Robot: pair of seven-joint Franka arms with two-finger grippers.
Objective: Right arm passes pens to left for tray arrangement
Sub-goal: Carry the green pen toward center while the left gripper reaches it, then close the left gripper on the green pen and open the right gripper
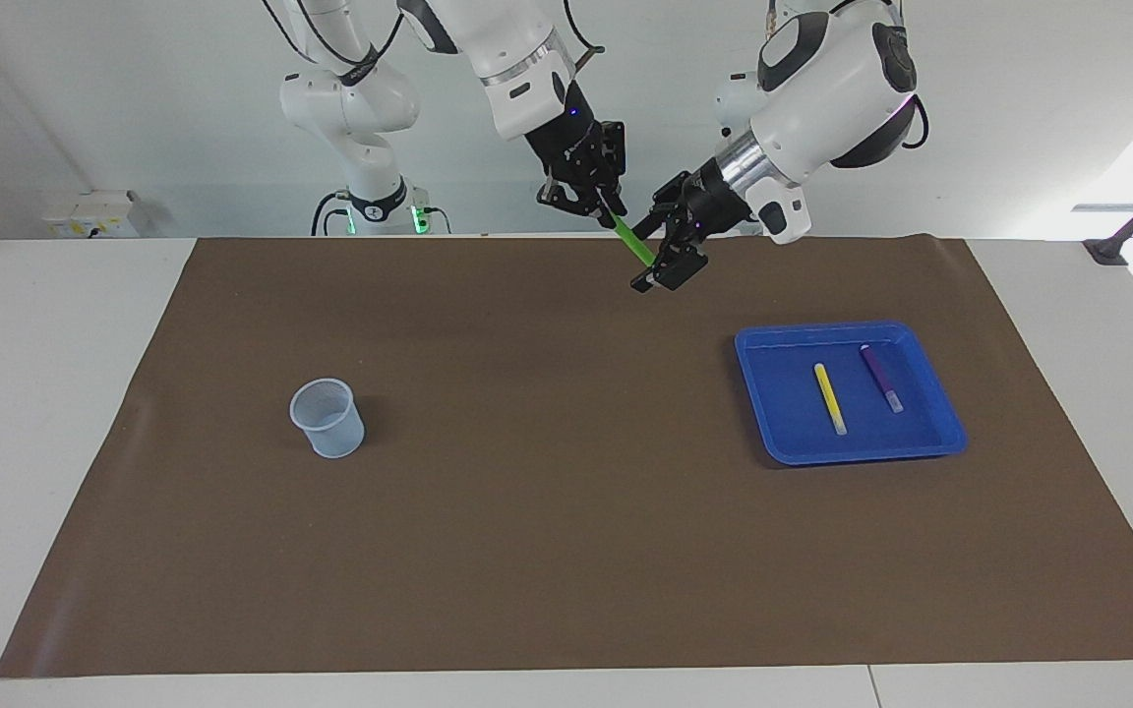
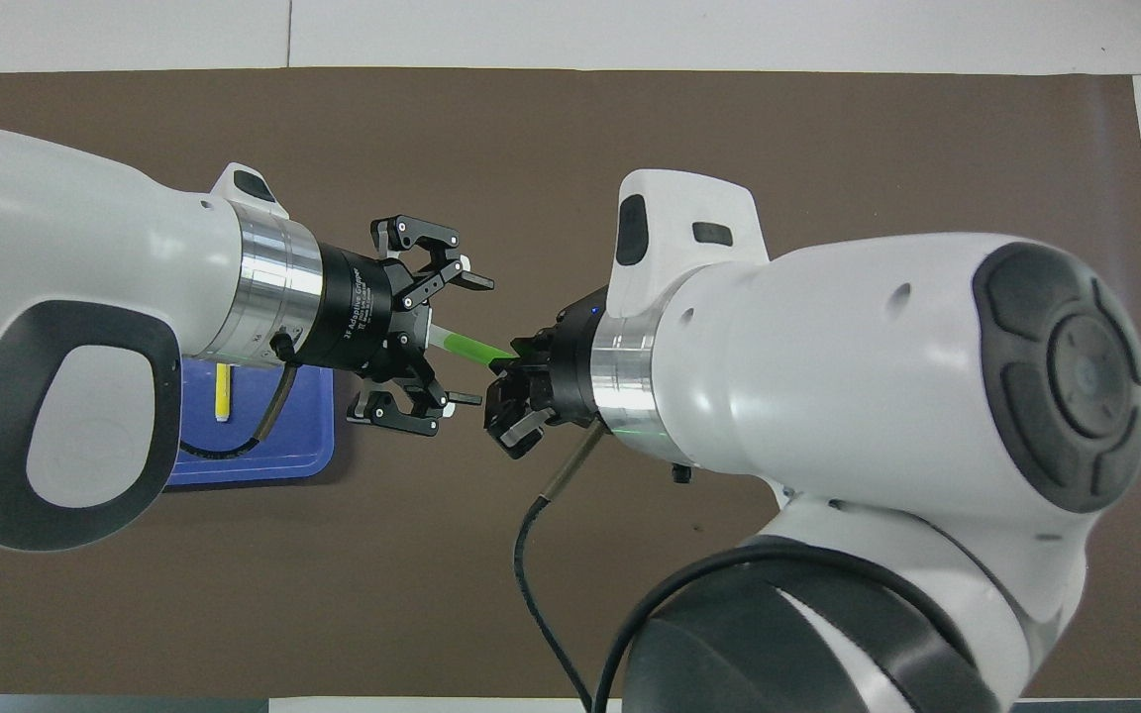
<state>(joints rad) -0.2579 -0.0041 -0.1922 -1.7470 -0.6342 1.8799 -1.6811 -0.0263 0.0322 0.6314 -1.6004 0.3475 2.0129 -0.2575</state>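
Observation:
My right gripper (image 1: pixel 609 208) (image 2: pixel 514 368) is shut on one end of the green pen (image 1: pixel 632 241) (image 2: pixel 471 347) and holds it in the air over the brown mat (image 1: pixel 527 442). Facing it, my left gripper (image 1: pixel 662 246) (image 2: pixel 473 342) is open. Its fingers (image 2: pixel 471 282) stand on either side of the pen's free whitish end without gripping it. The blue tray (image 1: pixel 783 413) (image 2: pixel 278 451) lies toward the left arm's end of the table. In it lie the yellow pen (image 1: pixel 830 398) (image 2: pixel 222 391) and the purple pen (image 1: pixel 881 378) side by side. In the overhead view the left arm hides most of the tray and the purple pen.
A small pale mesh cup (image 1: pixel 327 418) stands upright on the mat toward the right arm's end of the table. The brown mat covers most of the white table (image 1: pixel 45 442). A black cable (image 2: pixel 541 555) hangs under the right wrist.

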